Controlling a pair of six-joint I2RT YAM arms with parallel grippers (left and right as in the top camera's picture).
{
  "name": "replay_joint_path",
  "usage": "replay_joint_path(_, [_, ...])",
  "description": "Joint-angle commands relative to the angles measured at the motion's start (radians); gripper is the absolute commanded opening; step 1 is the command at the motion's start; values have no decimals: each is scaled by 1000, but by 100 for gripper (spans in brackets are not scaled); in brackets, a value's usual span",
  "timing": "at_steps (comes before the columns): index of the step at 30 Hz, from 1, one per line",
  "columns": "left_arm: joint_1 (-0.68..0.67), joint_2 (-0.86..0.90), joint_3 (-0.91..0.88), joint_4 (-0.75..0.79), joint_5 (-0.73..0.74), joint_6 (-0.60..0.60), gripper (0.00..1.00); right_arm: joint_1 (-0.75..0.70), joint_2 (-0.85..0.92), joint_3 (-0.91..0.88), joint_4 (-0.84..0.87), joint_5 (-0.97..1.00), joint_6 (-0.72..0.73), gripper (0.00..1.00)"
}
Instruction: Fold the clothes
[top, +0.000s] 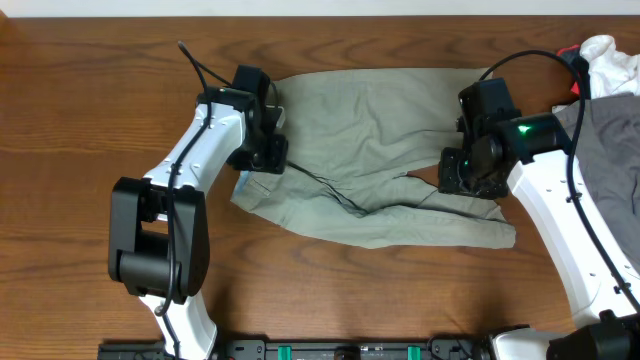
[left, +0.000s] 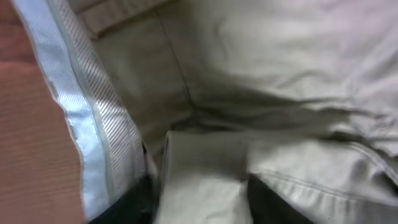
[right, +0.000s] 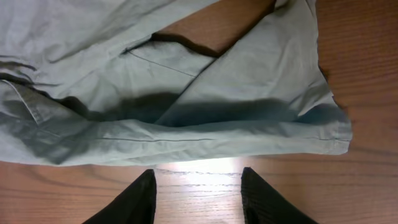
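Status: early, I'd say. No fold was done on the shorts as far as I could see, so every fold was left to do.

Left: left hand was down at the left edge of the shorts, at the waistband end. Wrist view was blurry, but its fingers stood apart with a lip of khaki fabric in the gap. I read it as open around the edge, not clamped. Just left of that the waistband was turned over, showing its pale striped lining, with bare counter beyond.

Middle: shorts lay across the centre of the counter, waistband left, both legs pointing right. Spread mostly flat, not squared up. Pale khaki-green, soft-looking cotton, shallow creases through the seat, stitched seams visible, near edge wavy. Legs split in a V with wood showing in the notch between them.

Right: right hand hovered at the leg end, just beside an edge of one leg, above the cloth. Fingers wide apart, nothing in them. The cloth there lay layered over itself with dark shadow under the flap. My guess is it needed smoothing before any fold.

Far right: a darker grey garment and a small white-and-red cloth, both apart from the shorts and not part of this job.
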Motion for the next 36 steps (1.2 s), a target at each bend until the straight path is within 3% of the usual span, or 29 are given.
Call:
replay_joint_path(1, [-7,3,-6,-35,-5,11,21,-6,-9,-1,-9,14,-5,41])
replay_joint_path(2, [-7,3,-5,-64,-5,11,6,-6,-9,-1,-13,14,-5,40])
replay_joint_path(12, [-6,-102,6,-362,-5,-120,6,-6,-9,-1,-20,15,-5,39])
replay_joint_path(18, [-6,-198,6,-526,-5,-159,8,-6,-9,-1,-14,30,-4,45])
replay_joint_path(36, [-6,-229,-3,-734,-66,-151,6,-137,-8,-19,-31,27,-4,63])
